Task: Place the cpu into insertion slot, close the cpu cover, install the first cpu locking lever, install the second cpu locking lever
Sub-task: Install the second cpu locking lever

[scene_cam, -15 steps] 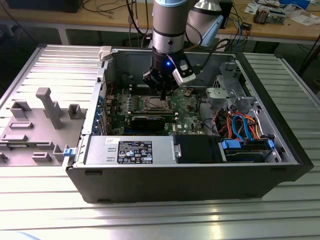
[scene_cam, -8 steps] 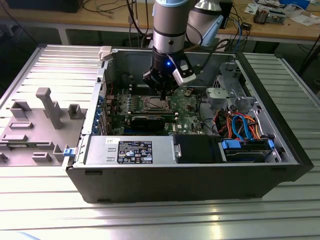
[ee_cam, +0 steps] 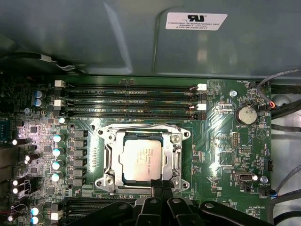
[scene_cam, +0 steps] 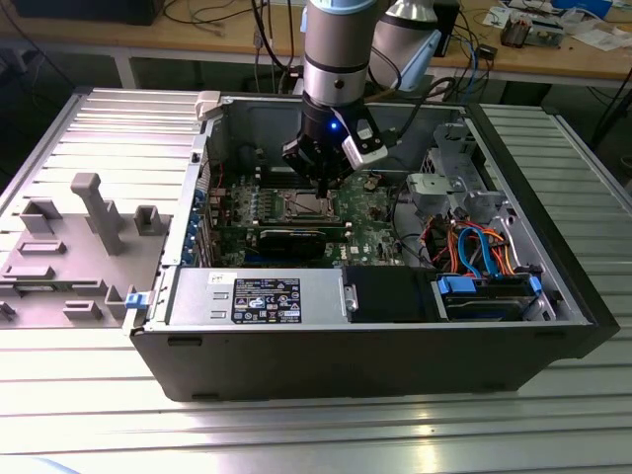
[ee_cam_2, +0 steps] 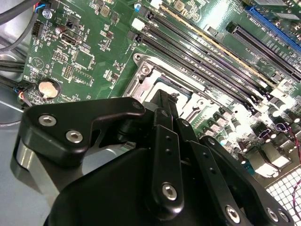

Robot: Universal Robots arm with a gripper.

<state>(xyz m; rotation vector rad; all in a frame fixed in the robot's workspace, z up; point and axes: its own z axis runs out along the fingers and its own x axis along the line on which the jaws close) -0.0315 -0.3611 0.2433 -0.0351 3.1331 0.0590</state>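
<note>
The cpu [ee_cam: 143,159] lies seated in the insertion slot [ee_cam: 107,182], with the cpu cover [ee_cam: 175,149] framing it. My gripper [ee_cam: 161,184] hovers at the socket's edge, fingers pressed together, empty. The chip looks light, rigid and fragile: grip edges only.

My gripper [ee_cam: 162,190] is matt black plastic with bright metal screws. The cpu [ee_cam: 141,157] has a dull brushed-metal top; its cover [ee_cam: 109,157] is shinier bare metal. The motherboard [ee_cam: 221,141] is glossy green, the memory slots [ee_cam: 127,100] black plastic.
</note>
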